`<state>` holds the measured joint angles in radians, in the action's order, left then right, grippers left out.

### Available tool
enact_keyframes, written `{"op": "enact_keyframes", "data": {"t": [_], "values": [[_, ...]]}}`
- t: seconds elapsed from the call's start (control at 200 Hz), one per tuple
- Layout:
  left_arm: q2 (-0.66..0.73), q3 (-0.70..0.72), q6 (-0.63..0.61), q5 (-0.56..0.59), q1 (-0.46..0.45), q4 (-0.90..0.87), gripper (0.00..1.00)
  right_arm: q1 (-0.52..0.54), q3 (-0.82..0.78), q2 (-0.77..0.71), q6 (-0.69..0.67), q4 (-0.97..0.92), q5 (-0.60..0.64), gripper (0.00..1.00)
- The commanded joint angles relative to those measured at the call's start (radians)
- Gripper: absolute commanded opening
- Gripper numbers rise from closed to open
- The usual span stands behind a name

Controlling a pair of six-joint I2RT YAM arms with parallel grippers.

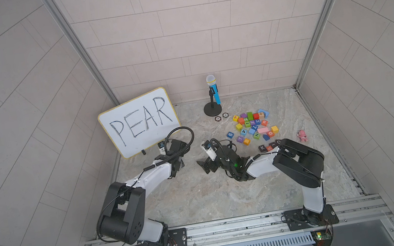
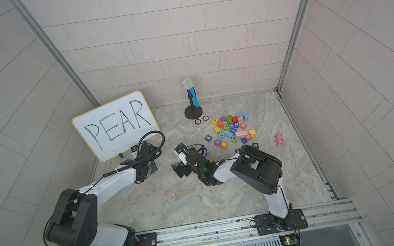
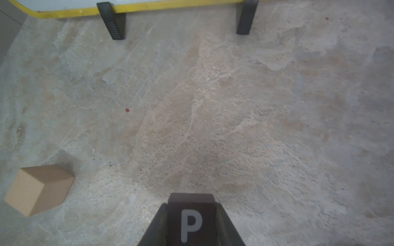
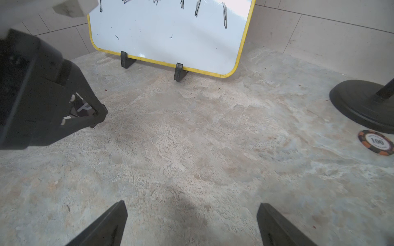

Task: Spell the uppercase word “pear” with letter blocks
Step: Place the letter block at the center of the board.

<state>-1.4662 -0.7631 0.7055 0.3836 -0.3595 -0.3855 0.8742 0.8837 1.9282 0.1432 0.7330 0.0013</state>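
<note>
Marbled stone table (image 1: 202, 202) sits between pale tiled walls (image 1: 28, 101). Left jaws are clenched on the dark purple wooden P cube (image 3: 191, 219), held close to the table near its far-left corner, before the yellow-rimmed whiteboard (image 1: 137, 122) reading PEAR, likely to start the word there. Right jaws hang released and empty mid-table; the yellow E cube (image 1: 235, 118), blue A cube (image 1: 244, 131) and orange-red R cube (image 1: 264, 122) lie clustered toward the far-right corner.

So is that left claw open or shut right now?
Shut, and gripping something: the left claw squeezes a dark block marked P between its two fingers.
</note>
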Motion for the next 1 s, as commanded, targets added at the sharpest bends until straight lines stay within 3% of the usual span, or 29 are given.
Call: {"op": "enact_keyframes", "data": {"t": [0.0,0.225,0.996], "values": [[0.005,0.029,-0.041,-0.013,0.040,0.000,0.30,0.012,0.011,0.015,0.013,0.042,-0.006,1.00],[0.025,0.088,-0.032,-0.035,0.101,0.061,0.29,0.017,-0.038,-0.003,0.013,0.074,-0.004,1.00],[-0.074,-0.016,-0.048,-0.028,0.103,-0.074,0.33,0.025,-0.166,-0.087,0.007,0.150,0.032,1.00]]}}
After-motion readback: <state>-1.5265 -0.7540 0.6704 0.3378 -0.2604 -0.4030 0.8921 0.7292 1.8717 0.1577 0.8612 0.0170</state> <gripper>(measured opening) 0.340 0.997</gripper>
